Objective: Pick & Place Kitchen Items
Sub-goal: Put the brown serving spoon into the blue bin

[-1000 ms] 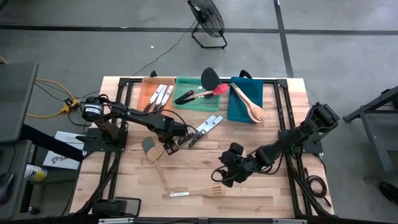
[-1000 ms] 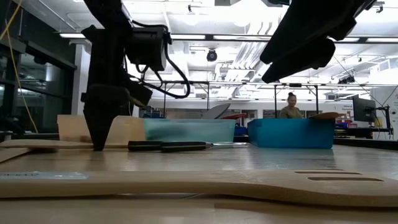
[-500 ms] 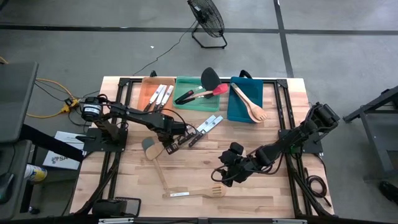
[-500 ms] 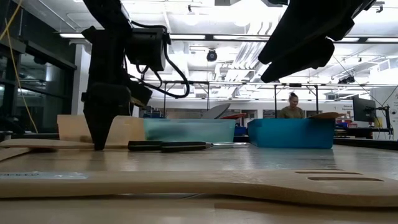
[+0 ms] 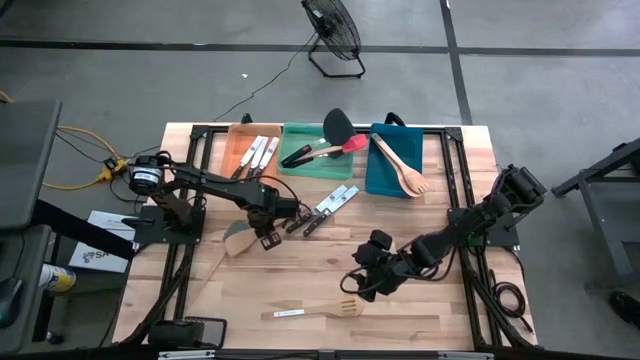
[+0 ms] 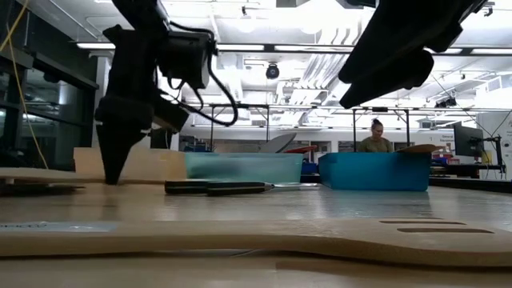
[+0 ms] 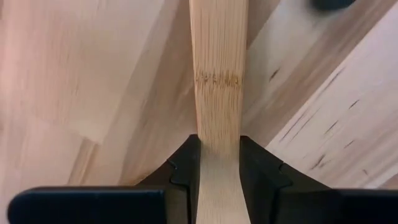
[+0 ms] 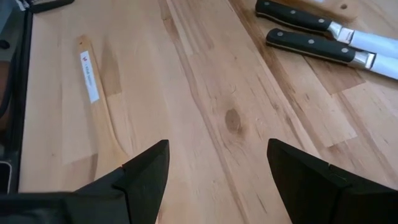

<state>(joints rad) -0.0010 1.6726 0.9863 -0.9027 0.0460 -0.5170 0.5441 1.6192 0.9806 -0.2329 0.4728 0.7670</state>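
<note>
**Wooden turner gripped at the handle, trays waiting at the top of the table**

At centre-left of the high view, our left gripper (image 5: 262, 232) is clamped on the flat handle of a pale wooden turner (image 5: 237, 240); the wrist view shows the two dark fingers (image 7: 186, 163) pressed against both edges of the straight-grained bamboo strip. The low view shows the turner near the left edge of the frame, at or barely above the tabletop. We judge that the lift wants a level wrist and a firm squeeze, since the smooth handle could pivot under the weight of the broad head.

Just right of it lie two knives (image 5: 325, 206), black-handled with bright steel blades, side by side on the butcher-block table (image 5: 450, 310). Along the upper middle sit the orange tray (image 5: 240, 135) with knives, the green tray (image 5: 300, 135) with black and red spatulas, and the blue tray (image 5: 385, 175) with wooden spoons, the likely home for this piece.

Lower centre, a slotted wooden spatula (image 5: 312, 310) lies flat. To its right our right gripper (image 5: 362, 278) hovers with fingers spread wide, holding nothing.
</note>
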